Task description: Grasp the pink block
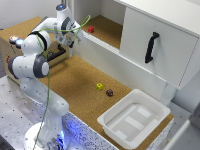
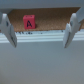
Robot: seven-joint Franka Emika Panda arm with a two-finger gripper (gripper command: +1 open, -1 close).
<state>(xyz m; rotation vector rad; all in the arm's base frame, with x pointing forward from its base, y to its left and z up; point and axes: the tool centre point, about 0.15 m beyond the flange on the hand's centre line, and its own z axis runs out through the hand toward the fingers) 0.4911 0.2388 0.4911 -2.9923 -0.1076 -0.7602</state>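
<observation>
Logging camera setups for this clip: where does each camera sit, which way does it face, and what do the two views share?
Exterior view: raised, off the arm, looking down on the cork-topped counter, whole white Panda arm and gripper.
Wrist view: on the wrist, looking past both open gripper fingers over a white ledge at the small reddish-pink cube.
Shared: the cube, the gripper.

Pink block, tiny red-pink cube, letter A on one face, upright on cork shelf surface
</observation>
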